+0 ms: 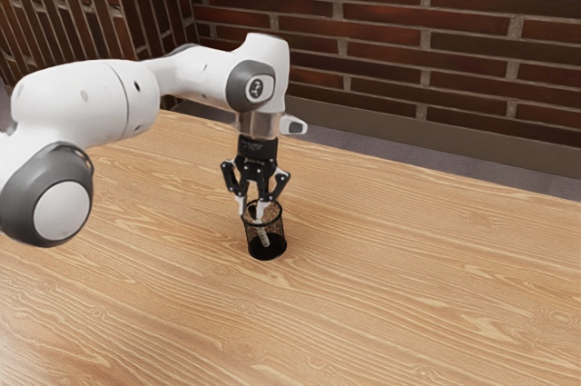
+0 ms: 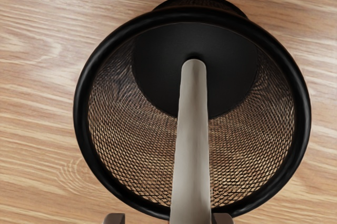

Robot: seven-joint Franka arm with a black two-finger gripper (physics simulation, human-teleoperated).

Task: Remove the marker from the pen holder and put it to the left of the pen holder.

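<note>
One open gripper [image 1: 251, 214] hangs at the rim of the pen holder [image 1: 278, 233] in the exterior view, the marker [image 1: 264, 237] leaning inside. In the wrist view, the marker crosses the pen holder's rim; grasping seems in hand, so close next, then lift clear.

This looks like an indoor room (home or workshop, I can't tell which), going by the reddish-brown brick walls [image 1: 390, 23] meeting in a corner, the dull skirting band [image 1: 408, 123] along one, the grey floor [image 1: 408, 150] and the broad wood-grained bench [image 1: 436, 295].
</note>
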